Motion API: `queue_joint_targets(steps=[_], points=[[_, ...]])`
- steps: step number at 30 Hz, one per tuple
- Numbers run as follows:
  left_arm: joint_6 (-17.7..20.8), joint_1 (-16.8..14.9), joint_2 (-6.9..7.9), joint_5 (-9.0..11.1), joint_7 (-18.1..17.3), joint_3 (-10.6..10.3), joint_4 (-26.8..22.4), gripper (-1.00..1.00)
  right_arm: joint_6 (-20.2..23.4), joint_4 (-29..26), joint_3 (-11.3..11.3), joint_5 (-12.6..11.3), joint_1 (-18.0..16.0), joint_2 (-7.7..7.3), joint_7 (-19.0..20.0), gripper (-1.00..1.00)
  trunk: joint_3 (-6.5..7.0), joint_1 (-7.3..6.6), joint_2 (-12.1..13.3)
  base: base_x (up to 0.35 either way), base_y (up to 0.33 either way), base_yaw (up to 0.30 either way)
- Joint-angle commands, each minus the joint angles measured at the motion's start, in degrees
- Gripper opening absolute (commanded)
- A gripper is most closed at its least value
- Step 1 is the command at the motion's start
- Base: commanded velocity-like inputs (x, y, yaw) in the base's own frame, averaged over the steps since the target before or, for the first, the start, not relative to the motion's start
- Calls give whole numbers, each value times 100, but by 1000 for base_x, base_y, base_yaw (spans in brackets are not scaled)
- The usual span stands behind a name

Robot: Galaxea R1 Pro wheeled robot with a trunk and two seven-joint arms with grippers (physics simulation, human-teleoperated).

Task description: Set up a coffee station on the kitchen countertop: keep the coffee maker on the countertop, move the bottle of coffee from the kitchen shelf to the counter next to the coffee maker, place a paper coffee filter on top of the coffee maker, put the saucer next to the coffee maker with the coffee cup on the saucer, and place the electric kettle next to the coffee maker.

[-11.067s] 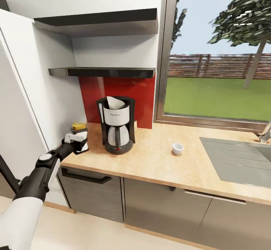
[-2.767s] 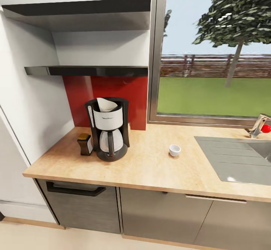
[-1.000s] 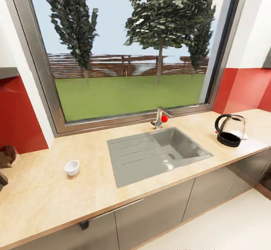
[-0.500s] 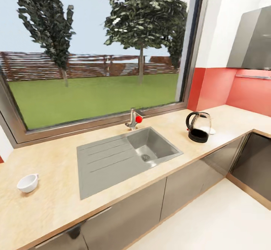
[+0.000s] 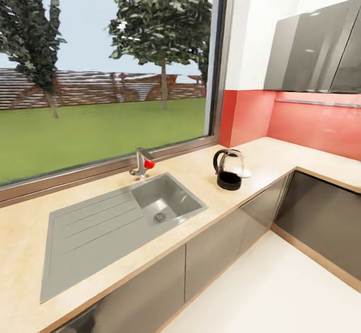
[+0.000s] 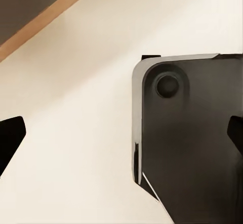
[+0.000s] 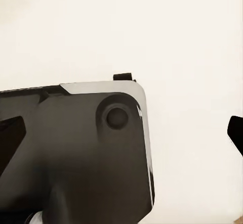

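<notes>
the kettle (image 5: pixel 229 170) stands on the counter (image 5: pixel 30 253) to the right of the sink (image 5: pixel 120 218), just short of the corner where the worktop turns under the red splashback (image 5: pixel 306 122); a small pale thing, perhaps the saucer (image 5: pixel 245 173), lies just behind it, touching or nearly so, too small to be sure. the tap (image 5: pixel 142 162) sits at the far edge of the sink below the window (image 5: pixel 100 72). both arms hang low: the left gripper (image 6: pixel 121 138) and the right gripper (image 7: pixel 121 133) each look down at pale floor and the dark robot base, fingertips showing at opposite picture edges, so both are spread wide and hold nothing. the step in hand looks like fetching the kettle. to do it well, the base should stop square to the counter with the kettle within easy reach, not at full stretch across the corner. take it by the handle, which faces left, or around the dark foot; the glass body is likely slippery. lift straight up before carrying, so the pale thing behind is not swept off.
</notes>
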Motion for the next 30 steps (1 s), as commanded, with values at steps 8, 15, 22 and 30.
queue_joint_targets(steps=[8,15,22,30], points=[[-11,3,-10,-58,-36,52,-13,100,-20,7,-51,60,-6,-1,22,100,-9,5,-8,244,-237,-269],[-15,3,-10,-59,-38,63,-13,100,-20,8,-51,60,-6,-1,22,100,-9,5,-8,246,-234,-269],[-17,3,-10,-65,-32,66,-7,100,-20,8,-50,60,-6,-1,22,100,-9,5,-8,224,-253,-269],[-16,3,-10,-61,-30,66,-4,100,-20,10,-43,60,-6,-1,22,100,-9,5,-8,205,-268,-269]])
